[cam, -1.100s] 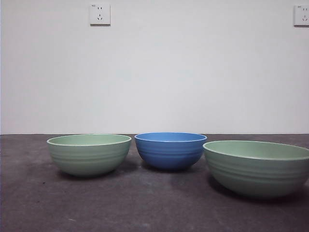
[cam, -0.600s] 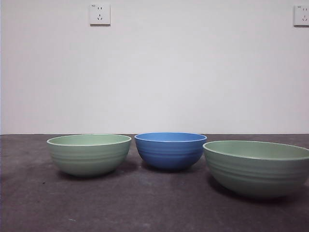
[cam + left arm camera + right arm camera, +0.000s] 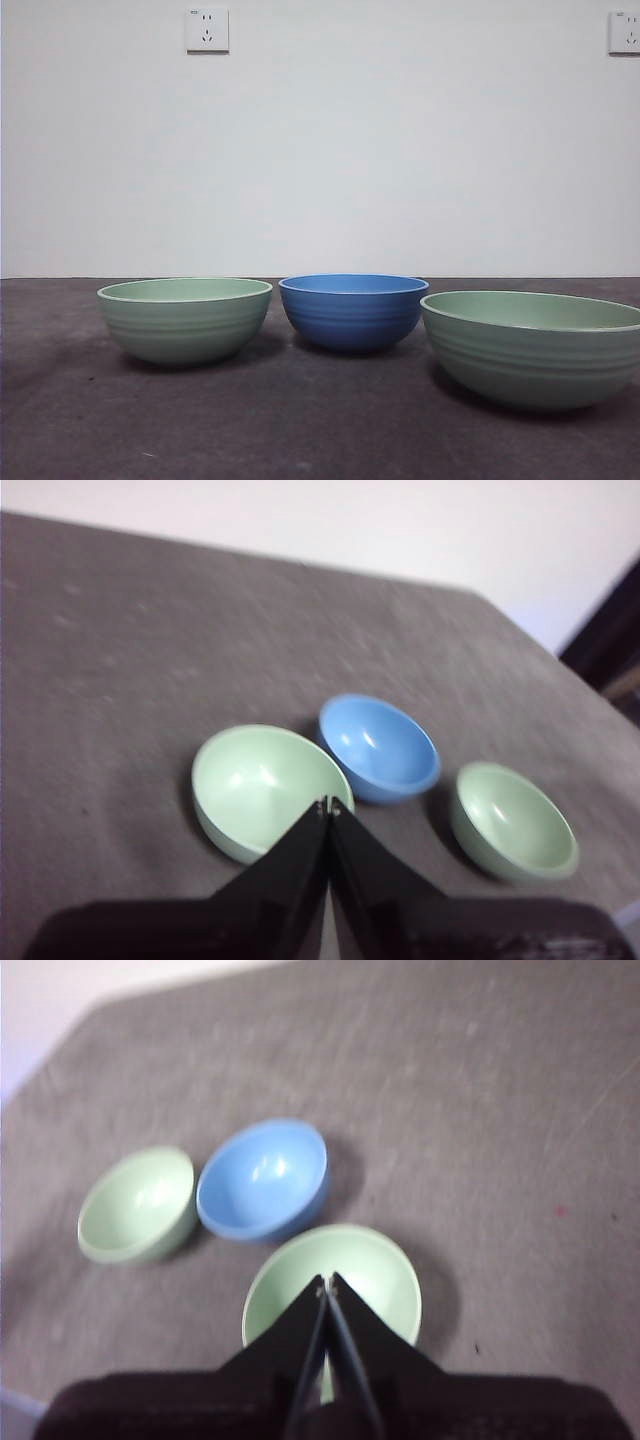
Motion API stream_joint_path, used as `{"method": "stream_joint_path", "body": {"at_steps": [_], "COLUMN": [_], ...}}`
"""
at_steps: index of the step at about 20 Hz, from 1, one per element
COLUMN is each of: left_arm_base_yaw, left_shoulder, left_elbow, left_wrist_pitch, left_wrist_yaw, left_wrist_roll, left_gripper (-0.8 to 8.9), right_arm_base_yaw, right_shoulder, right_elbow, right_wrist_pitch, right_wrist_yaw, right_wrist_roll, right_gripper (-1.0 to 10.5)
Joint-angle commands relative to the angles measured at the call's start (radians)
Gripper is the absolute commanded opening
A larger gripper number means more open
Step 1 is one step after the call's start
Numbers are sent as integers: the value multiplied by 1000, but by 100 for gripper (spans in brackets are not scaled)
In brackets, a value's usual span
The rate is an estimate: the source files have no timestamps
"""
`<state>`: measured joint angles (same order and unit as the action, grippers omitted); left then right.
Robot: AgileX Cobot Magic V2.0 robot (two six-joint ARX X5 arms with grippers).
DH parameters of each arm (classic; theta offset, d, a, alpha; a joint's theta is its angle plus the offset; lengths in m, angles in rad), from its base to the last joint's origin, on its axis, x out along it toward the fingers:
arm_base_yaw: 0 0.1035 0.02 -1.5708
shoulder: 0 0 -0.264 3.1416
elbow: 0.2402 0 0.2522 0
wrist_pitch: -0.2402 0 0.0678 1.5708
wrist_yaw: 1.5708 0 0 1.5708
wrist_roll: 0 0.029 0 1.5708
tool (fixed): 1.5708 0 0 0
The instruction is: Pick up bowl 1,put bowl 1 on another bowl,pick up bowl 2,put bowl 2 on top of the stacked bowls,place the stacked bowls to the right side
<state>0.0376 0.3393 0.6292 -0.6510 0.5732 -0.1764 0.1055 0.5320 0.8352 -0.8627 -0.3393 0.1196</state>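
Three bowls stand in a row on the dark table, all apart from each other. The blue ridged bowl is in the middle, with a pale green bowl to its left and another pale green bowl to its right, nearer the camera. My left gripper hovers shut high over the left green bowl, with the blue bowl beyond. My right gripper hovers shut high over the right green bowl, near the blue bowl. Neither arm shows in the front view.
A white wall with two sockets stands behind the table. The grey table top stretches in front of the bowls, and its edge and corner show in the right wrist view.
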Motion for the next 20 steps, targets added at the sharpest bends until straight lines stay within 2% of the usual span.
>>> {"method": "stream_joint_path", "body": {"at_steps": [1, 7, 12, 13, 16, 17, 18, 20], "left_arm_base_yaw": [2, -11, -46, -51, -61, -61, -61, -61], "left_shoulder": [62, 182, 232, 239, 269, 277, 283, 288], "left_elbow": [77, 229, 282, 282, 282, 282, 282, 282], "left_wrist_pitch": [-92, -308, -380, -390, -414, -416, -417, -417], "left_wrist_yaw": [31, 37, 33, 32, 29, 29, 29, 31], "left_wrist_roll": [118, 238, 259, 257, 251, 247, 247, 247], "left_gripper": [-7, -7, 1, 45, 596, 611, 611, 610], "right_arm_base_yaw": [2, 2, 2, 2, 2, 2, 2, 2], "right_shoulder": [60, 161, 175, 175, 175, 175, 175, 182], "right_elbow": [97, 223, 231, 231, 231, 231, 231, 231], "right_wrist_pitch": [-126, -362, -386, -386, -380, -380, -380, -373], "right_wrist_yaw": [-3, -3, -2, -2, -2, -2, -2, -2], "right_wrist_roll": [-109, -207, -214, -209, -187, -186, -183, -170], "right_gripper": [-11, -11, 13, 73, 427, 505, 537, 536]}}
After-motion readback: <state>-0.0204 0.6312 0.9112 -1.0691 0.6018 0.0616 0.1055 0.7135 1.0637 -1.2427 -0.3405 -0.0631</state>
